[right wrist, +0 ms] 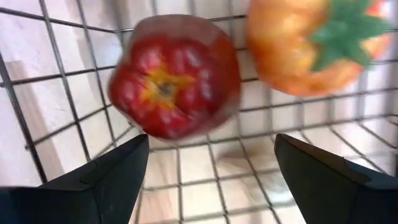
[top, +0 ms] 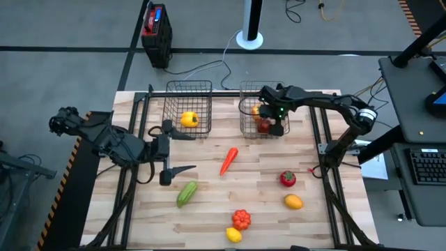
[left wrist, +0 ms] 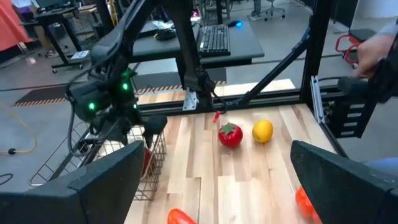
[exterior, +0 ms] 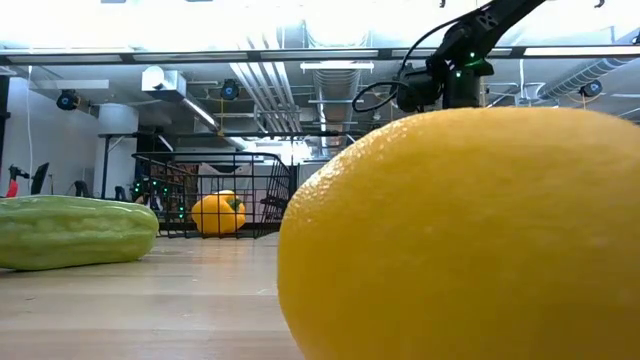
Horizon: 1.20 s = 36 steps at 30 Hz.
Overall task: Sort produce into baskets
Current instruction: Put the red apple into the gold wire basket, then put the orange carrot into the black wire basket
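Overhead, we see the right gripper (top: 270, 120) reaching down into the right basket (top: 245, 111), w/ its fingers spread apart and gripping nothing. Through the right wrist view, a dark red apple (right wrist: 174, 74) sits on the wire floor just beyond the open fingertips, blurred; we can't tell if anything touches it. Beside it lies an orange-and-red tomato (right wrist: 314, 43) w/ a green stem.

Left gripper (top: 169, 150) waits over the table's left side, fingers wide apart, empty. A green cucumber (top: 187, 193) lies near it on the boards.

Left basket (top: 189, 89) sits at the table's far edge, apart from the right basket, and holds a yellow pepper (top: 189, 119).

Loose produce on the table: an orange carrot (top: 228, 160) around the middle, a red tomato (top: 288, 179) and an orange (top: 293, 202) on the right side, a red pepper (top: 241, 219) w/ a lemon (top: 233, 235) just beside it at the near edge. In the low view that lemon fills much of the frame & hides the right basket.

Table (top: 209, 209) is light wood planks in a black frame. Floor around it is grey w/ dark tape lines. We also see a black-and-red box (top: 156, 28) standing on the floor beyond the table, cables, and a desk w/ a keyboard (top: 425, 164) at right.
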Each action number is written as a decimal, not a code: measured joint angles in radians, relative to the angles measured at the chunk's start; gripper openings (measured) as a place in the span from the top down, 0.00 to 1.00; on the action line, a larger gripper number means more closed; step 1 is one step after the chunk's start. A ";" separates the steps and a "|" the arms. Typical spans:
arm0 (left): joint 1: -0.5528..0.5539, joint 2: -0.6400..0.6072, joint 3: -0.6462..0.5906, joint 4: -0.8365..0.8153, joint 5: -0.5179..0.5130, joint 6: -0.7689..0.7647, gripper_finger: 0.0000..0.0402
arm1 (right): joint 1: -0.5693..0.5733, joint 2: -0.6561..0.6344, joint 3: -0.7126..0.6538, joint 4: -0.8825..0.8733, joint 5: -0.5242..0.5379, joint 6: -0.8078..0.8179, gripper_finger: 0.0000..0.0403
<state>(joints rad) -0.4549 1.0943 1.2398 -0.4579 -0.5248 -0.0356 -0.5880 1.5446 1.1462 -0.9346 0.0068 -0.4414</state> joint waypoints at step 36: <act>0.000 0.149 -0.013 0.024 -0.022 -0.143 0.04 | 0.010 -0.221 -0.062 0.337 -0.111 0.408 0.92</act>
<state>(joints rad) -0.4549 1.2431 1.2270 -0.4339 -0.5467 -0.1790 -0.5784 1.3232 1.0840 -0.5972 -0.1040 -0.0338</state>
